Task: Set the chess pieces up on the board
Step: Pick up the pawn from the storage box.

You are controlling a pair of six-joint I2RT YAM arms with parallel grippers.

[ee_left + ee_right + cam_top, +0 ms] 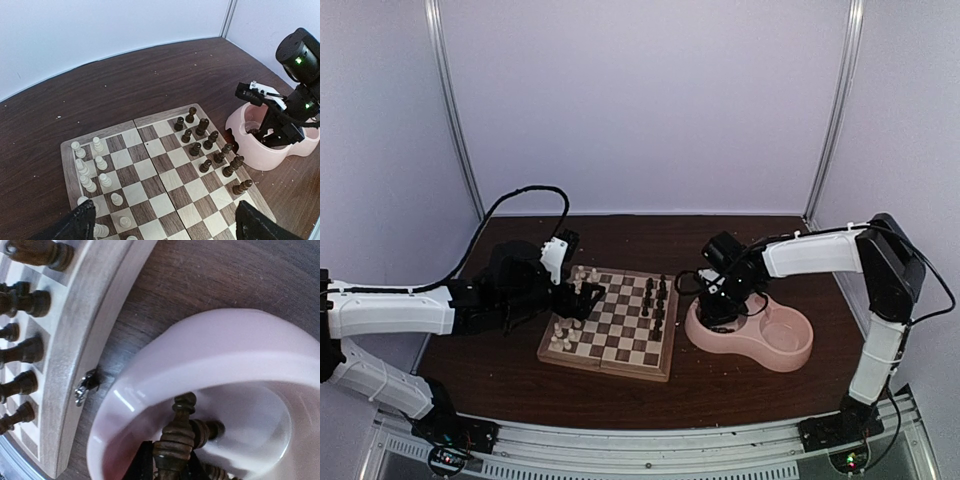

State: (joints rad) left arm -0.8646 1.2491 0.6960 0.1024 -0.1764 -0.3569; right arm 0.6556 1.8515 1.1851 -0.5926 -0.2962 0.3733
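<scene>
The board [605,366] lies mid-table. Dark chess pieces [655,300] stand along its right side and cream ones [565,335] along its left. My left gripper [582,300] hovers over the board's left part. In the left wrist view it [167,227] is open wide, with bare squares [165,165] between the fingers, cream pieces [92,170] on the left and dark pieces [210,145] on the right. My right gripper [718,300] reaches into the pink bowl's left cup. There it [170,467] is shut on a dark chess piece [175,440], beside another dark piece [207,429] lying in the cup.
The pink double bowl [790,350] sits just right of the board, its rim [225,350] close to the board's edge [65,365]. A small metal latch [86,386] sticks out of that edge. White walls close in the dark wooden table at the back and sides.
</scene>
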